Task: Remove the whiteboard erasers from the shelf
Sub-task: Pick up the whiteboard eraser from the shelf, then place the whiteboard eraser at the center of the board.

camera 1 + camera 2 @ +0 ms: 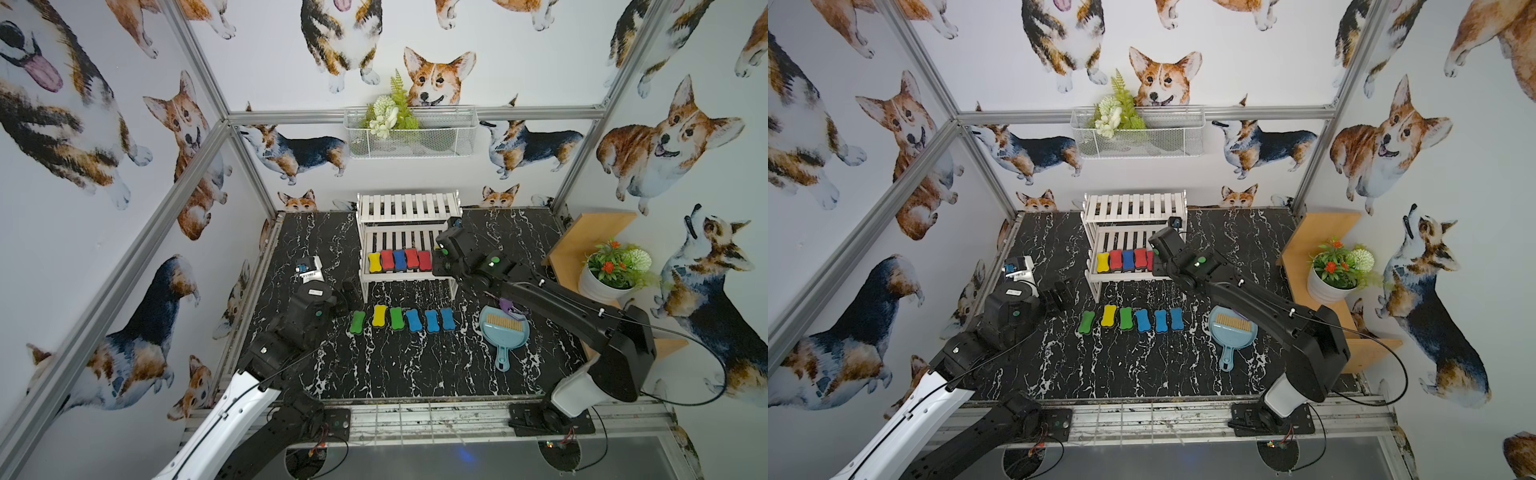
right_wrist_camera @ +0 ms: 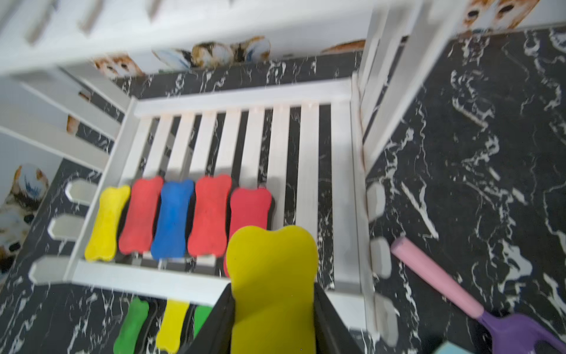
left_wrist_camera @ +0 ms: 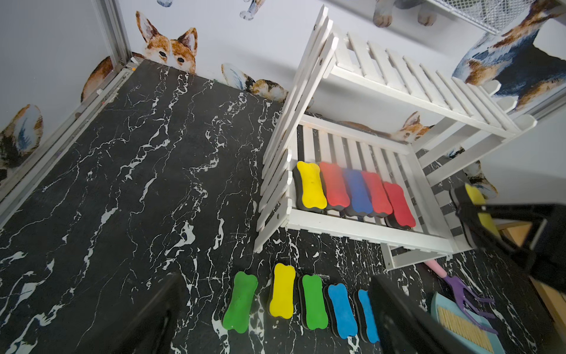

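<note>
With the jaws of the left gripper spread empty, a yellow eraser is clamped in the right gripper over the shelf, where five more erasers lie on the lower tier, and must be carried to the tabletop row

Both top views high, looking down over table; wrist views close, both sharing shelf lower tier.

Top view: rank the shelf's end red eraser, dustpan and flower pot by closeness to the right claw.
1. Red eraser, on the shelf beside the right gripper.
2. Dustpan, on the table.
3. Flower pot, on the wooden stand.
</note>
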Tool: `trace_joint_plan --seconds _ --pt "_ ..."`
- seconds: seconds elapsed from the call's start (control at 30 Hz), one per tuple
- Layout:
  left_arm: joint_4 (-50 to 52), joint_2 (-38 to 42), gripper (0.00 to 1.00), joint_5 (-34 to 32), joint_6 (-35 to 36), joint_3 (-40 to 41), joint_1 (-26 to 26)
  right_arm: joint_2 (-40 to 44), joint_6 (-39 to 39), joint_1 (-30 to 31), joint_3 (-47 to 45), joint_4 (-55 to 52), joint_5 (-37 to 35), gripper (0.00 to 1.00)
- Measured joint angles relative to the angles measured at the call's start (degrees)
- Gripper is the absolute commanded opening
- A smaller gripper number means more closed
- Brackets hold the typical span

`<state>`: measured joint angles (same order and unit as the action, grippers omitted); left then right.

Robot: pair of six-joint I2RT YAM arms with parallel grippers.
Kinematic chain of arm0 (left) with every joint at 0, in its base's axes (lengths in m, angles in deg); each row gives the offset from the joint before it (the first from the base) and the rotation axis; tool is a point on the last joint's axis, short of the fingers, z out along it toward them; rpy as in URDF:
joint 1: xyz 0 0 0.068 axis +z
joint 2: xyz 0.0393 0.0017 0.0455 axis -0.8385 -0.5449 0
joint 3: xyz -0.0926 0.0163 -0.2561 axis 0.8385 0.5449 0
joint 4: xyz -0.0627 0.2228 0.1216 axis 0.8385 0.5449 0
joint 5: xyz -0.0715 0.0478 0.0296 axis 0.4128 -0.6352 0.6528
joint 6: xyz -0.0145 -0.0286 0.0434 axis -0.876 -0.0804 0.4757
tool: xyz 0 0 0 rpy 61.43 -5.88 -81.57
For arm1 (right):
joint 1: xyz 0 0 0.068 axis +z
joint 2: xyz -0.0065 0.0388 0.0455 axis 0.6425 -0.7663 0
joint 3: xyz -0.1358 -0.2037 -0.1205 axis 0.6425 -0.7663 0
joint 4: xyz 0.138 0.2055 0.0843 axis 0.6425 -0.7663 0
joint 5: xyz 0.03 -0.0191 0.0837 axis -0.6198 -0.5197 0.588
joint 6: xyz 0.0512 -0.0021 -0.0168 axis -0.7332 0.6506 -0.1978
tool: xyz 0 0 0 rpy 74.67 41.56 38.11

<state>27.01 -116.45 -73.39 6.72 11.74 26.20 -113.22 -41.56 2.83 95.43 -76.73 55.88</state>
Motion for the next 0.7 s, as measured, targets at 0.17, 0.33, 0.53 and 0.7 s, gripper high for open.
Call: trace_joint_plan --seconds 0.17,0.33,0.53,0.7 --pt "-0.02 0.42 1.00 0.00 0.00 0.33 0.00 11.21 -5.51 5.95 -15.32 -0.33 0.52 0.34" --pt "0.02 0.72 1.00 0.00 0.00 0.90 0.07 16.35 -12.87 11.02 -28.83 -0.17 2.34 0.33" --pt "-0.04 0.70 1.00 0.02 -0.24 1.09 0.04 11.21 -17.81 13.42 -34.05 1.81 5.18 0.34" --pt "-0.02 -0.20 1.00 0.04 -0.22 0.74 0.07 6.62 -18.14 13.44 -33.00 4.37 5.81 0.34"
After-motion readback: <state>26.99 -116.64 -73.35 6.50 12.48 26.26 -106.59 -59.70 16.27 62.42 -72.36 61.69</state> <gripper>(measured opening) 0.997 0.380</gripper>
